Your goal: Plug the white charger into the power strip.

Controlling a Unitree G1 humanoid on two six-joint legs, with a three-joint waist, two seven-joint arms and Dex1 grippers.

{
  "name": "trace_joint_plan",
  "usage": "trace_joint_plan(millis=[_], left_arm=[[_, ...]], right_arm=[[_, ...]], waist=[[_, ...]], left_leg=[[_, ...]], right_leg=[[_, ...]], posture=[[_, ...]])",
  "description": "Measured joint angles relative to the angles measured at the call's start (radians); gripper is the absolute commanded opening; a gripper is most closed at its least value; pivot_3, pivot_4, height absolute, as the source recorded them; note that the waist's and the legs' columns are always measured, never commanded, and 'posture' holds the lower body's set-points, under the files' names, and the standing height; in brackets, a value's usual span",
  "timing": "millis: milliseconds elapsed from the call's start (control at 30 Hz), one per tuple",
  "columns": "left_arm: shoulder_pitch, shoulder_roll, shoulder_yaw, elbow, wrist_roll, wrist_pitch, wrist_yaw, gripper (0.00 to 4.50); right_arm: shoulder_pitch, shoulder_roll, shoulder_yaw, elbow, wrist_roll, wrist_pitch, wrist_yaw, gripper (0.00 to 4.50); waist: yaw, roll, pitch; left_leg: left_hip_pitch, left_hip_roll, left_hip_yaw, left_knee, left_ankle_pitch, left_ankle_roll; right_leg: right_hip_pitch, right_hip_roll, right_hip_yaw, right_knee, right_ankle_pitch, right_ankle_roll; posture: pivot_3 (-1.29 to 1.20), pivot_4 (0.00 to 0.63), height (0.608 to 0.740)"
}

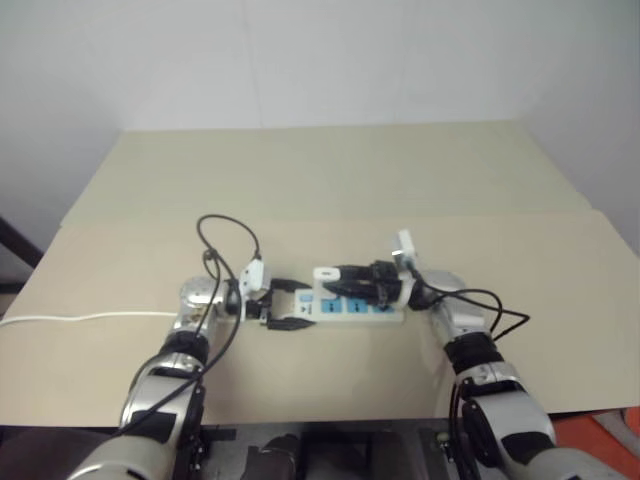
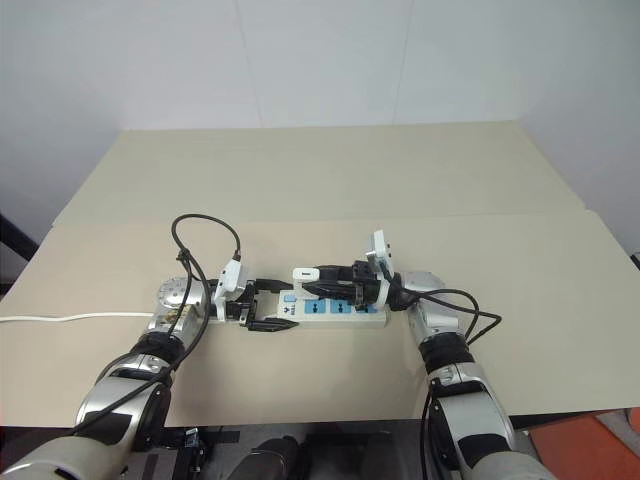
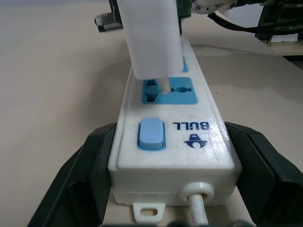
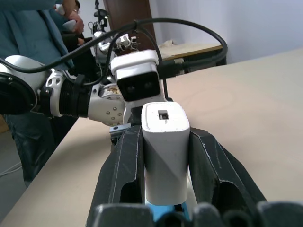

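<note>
A beige counter [image 2: 330,190] carries the power strip [image 2: 330,310], which lies near its front edge, between the two arms. The left tool [image 2: 262,305] is clenched across the strip's switch end, one black finger on each long side, where the thin white cable [image 2: 70,318] leaves toward the counter's left edge. The right tool [image 2: 325,278] is clenched on the white charger [image 4: 164,142], gripping its two flat sides. The charger stands upright over the blue socket face next to the switch, its lower end touching that socket.
</note>
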Motion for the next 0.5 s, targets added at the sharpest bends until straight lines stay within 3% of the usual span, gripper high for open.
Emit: trace_joint_plan(millis=[500], left_arm=[[0.008,0.008,0.000,-0.015,-0.001,0.006,-0.001,3.25]], right_arm=[[-0.024,-0.001,-0.026,0.081,-0.012,-0.064,0.017,1.10]], waist=[[-0.002,0.000,0.000]], left_leg=[[0.001,0.000,0.000,-0.001,0.000,0.000]], right_leg=[[0.000,0.001,0.001,0.000,0.000,0.000]], posture=[[0.00,0.150,0.740]])
